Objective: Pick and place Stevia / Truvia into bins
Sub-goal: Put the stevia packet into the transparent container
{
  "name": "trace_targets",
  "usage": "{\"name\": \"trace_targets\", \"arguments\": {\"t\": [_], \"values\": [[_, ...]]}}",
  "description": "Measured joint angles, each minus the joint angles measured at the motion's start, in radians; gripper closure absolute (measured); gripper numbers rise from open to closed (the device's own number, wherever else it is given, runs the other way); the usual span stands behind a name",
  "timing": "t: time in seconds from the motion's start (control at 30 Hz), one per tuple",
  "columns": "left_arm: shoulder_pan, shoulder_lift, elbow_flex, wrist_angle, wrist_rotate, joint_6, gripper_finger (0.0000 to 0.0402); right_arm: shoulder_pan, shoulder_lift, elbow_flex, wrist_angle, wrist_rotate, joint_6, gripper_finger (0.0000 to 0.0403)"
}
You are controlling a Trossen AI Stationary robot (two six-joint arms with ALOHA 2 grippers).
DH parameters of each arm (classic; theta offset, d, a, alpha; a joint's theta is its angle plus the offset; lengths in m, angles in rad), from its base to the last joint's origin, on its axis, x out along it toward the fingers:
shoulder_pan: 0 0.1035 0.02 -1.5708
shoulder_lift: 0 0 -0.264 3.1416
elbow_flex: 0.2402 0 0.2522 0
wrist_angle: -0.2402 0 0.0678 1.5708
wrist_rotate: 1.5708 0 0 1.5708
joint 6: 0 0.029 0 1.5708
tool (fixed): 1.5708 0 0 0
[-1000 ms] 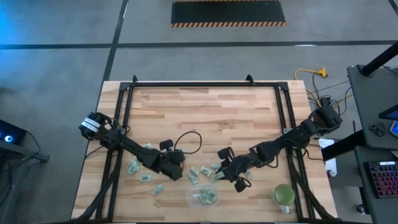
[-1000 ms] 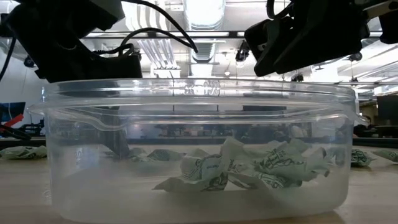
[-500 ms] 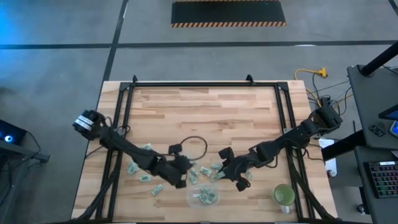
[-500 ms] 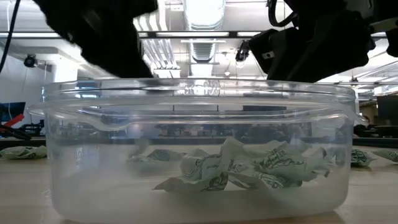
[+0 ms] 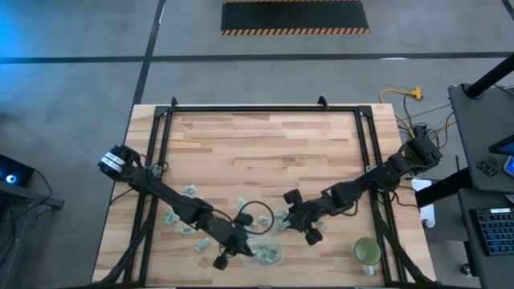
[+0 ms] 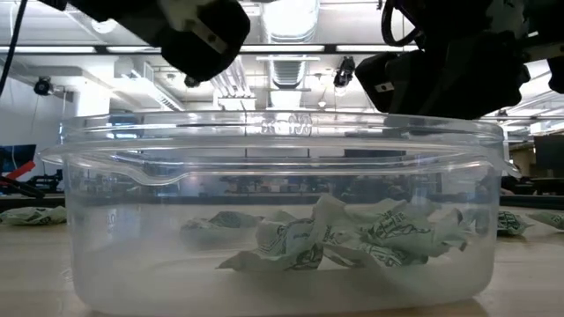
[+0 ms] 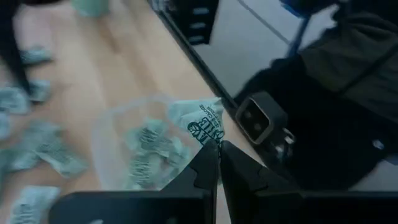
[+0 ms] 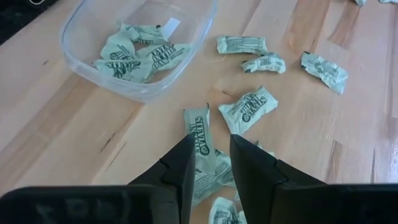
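The left gripper (image 7: 217, 163) has its two dark, smooth jaws pressed together on the corner of one crinkled paper sachet (image 7: 200, 121), pale green and white with printed lettering. That sachet hangs just past the jaw tips, above the clear tub (image 7: 106, 134). Through the tub's see-through rounded wall, beyond the jaws, more crumpled sachets lie in a loose heap.

The right gripper (image 8: 212, 165) hovers low over the pale, grained wooden table (image 8: 56, 134), its jaws parted a little with nothing between them. Directly beyond the tips, in line with the gap, lies a flat rectangular packet (image 8: 198, 127), wrinkled and printed. Just beside it, off one jaw, sits a second packet (image 8: 251, 108), tilted. Farther out from the jaws, loose packets (image 8: 242, 44) are scattered across the boards, and the shallow plastic tub with its rounded corners stands well off to one side, several packets bunched inside.

From table height, the tub's glossy wall and thick rim fill the foreground, the crumpled paper heap (image 6: 352, 238) resting on its floor.
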Motion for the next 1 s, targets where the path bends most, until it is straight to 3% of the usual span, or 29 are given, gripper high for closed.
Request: {"name": "trace_targets", "arguments": {"t": [0.37,0.73,1.0], "values": [[0.005,0.034,-0.001,0.007,-0.036,-0.028,0.0396,0.0,0.0,-0.017,-0.011,0.035,0.003,0.0326],[0.007,0.034,-0.004,0.004,-0.082,-0.053,0.0297,-0.006,0.0,-0.025,-0.065,0.079,0.03,0.0306],[0.009,0.028,-0.006,-0.037,-0.101,-0.055,0.0279,-0.007,0.0,-0.037,-0.161,0.078,0.087,0.0285]]}}
